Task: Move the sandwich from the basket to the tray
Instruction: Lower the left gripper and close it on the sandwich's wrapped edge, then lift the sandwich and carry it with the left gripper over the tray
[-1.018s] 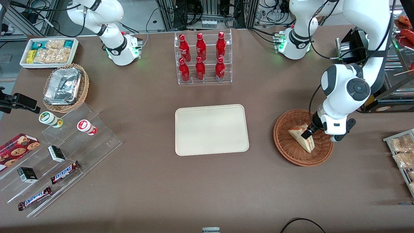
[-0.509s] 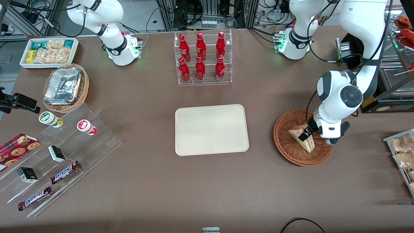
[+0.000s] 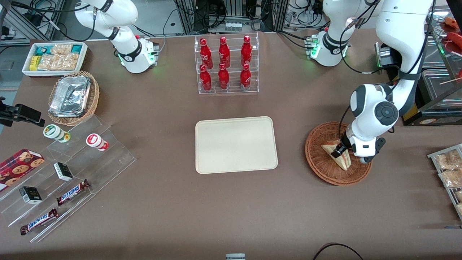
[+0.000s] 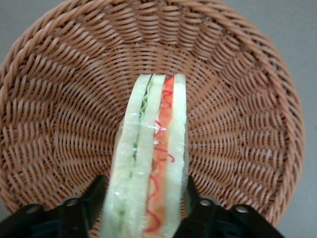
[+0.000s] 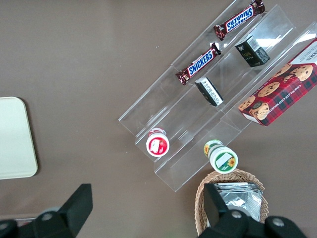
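1. flanking the sandwich (image 4: 151,163) on both sides, the gripper (image 4: 143,206) is closing on it inside the basket (image 4: 54,99).
2. fingertips visible in wrist view.
3. the tray (image 3: 236,144) lies bare on the surface, well apart.

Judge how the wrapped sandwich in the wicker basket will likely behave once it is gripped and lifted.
The sandwich looks soft: pale bread layers would probably squash under a firm squeeze. Its clear film wrap looks glossy, so it may slip a little. It stands on edge in the basket, with the gripper fingers on both faces, so it should lift out upright and seems light.
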You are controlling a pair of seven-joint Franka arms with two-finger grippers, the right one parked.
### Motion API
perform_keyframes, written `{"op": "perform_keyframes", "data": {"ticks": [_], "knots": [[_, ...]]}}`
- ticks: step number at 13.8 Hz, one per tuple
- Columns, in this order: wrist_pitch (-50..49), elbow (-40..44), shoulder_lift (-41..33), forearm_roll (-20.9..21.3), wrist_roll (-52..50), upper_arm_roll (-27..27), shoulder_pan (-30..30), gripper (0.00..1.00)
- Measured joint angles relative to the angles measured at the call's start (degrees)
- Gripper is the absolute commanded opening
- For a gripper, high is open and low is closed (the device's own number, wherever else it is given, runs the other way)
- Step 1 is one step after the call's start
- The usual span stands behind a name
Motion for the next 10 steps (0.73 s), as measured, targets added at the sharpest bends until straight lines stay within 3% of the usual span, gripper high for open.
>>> {"op": "perform_keyframes", "data": {"ticks": [5, 10], "knots": [[-6.10, 1.33, -1.42, 0.01, 1.36, -0.56, -0.72, 0.00], [-19.62, 11.95, -2.25, 0.01, 6.81, -0.70, -4.70, 0.00]]}}
